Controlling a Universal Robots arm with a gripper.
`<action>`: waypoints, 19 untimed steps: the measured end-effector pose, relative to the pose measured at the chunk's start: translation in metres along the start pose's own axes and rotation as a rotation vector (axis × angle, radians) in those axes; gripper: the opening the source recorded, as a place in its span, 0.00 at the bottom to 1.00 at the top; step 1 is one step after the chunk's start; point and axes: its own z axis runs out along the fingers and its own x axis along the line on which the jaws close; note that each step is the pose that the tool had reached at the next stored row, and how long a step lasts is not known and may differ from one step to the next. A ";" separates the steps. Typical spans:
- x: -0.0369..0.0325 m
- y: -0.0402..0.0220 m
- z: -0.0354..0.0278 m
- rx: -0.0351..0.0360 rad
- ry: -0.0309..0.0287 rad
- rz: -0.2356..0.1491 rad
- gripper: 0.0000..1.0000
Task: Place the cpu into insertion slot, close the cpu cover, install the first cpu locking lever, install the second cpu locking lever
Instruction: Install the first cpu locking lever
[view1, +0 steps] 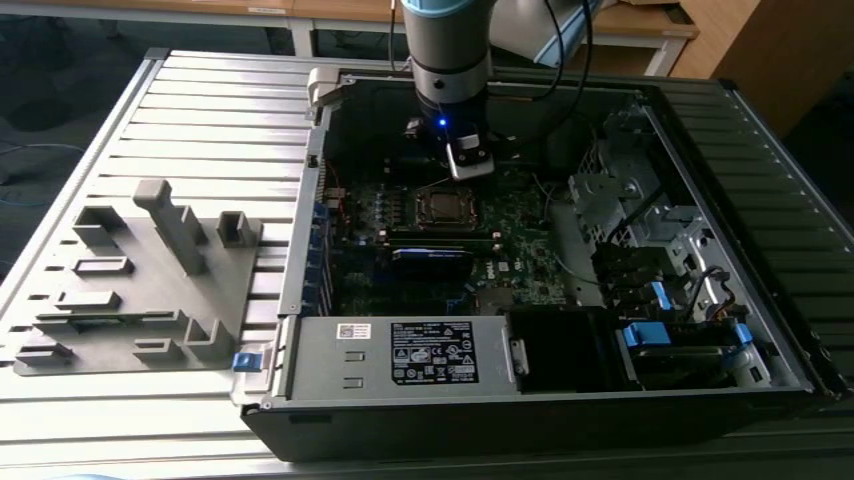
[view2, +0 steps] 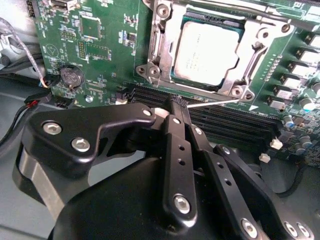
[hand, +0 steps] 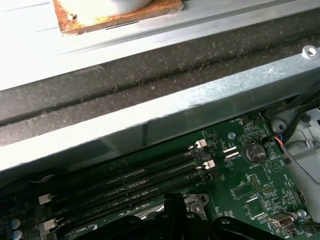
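Reaches straight down with the grey-and-blue cylindrical arm (view1: 447, 50); holds the black metal end effector (view2: 173, 106) low, fingers (view2: 175, 137) drawn together at the tips.

Ribbed table (view1: 200, 110) — computer case (view1: 534, 425) (open), grey fixture (view1: 134, 280)

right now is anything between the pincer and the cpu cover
Just a thin lever wire. In the second wrist view the pincer sits just short of the cpu cover, which lies down around the cpu. Only a thin lever wire runs along the socket edge nearest the pincer tip.
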 end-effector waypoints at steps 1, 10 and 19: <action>0.0002 0.0001 0.0000 0.0001 0.0000 0.000 0.11; 0.0017 0.0013 0.0002 0.0001 -0.0002 0.001 0.11; 0.0025 0.0017 0.0005 -0.0031 0.0009 0.001 0.11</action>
